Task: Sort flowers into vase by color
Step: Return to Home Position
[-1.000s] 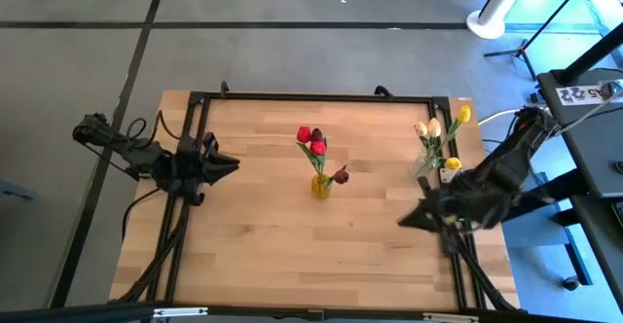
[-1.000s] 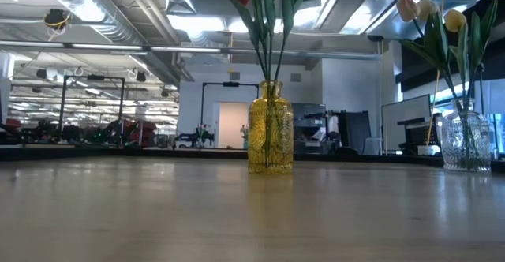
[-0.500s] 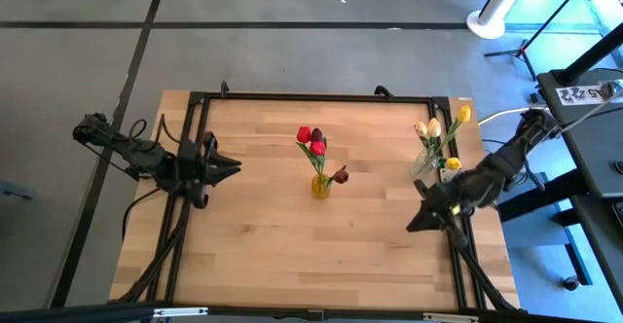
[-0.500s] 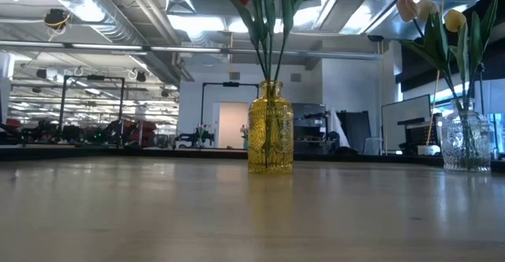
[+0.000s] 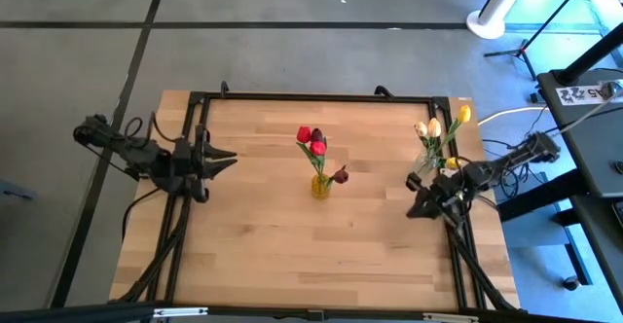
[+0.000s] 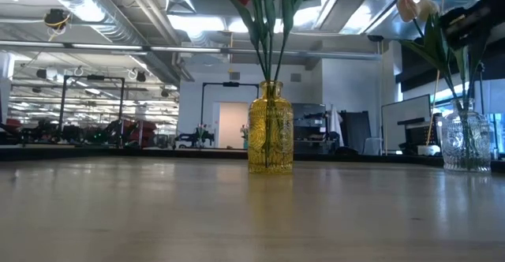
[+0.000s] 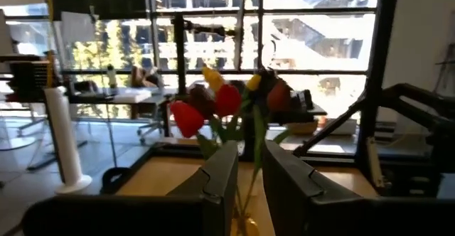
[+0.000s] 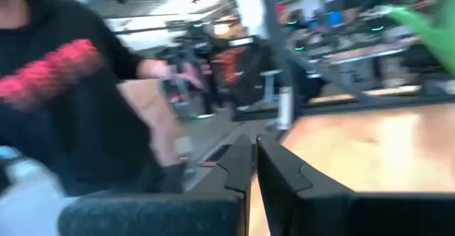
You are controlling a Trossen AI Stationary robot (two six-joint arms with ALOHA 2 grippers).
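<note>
A yellow glass vase (image 5: 320,185) stands mid-table and holds red and dark maroon tulips (image 5: 313,143); it also shows in the low view (image 6: 271,128). A clear glass vase (image 5: 426,162) stands near the table's right edge and holds cream and yellow tulips (image 5: 435,126); it also shows in the low view (image 6: 466,140). My left gripper (image 5: 230,158) hovers at the table's left side, pointing at the yellow vase, its fingers a narrow gap apart (image 7: 250,172) and empty. My right gripper (image 5: 413,209) is shut (image 8: 254,161) and empty, just nearer than the clear vase.
A dark metal frame (image 5: 311,97) runs along the table's far edge and down both sides. A person in a black top with a red print (image 8: 57,87) stands beyond the table in the right wrist view. Bare wood lies between the vases and along the near edge (image 5: 311,265).
My right arm has come down a little. Its gripper has shifted a little toward the far edge, nearer the clear vase, and part of the arm now shows in front of the yellow tulip in the low view. The vases and flowers have stayed put.
</note>
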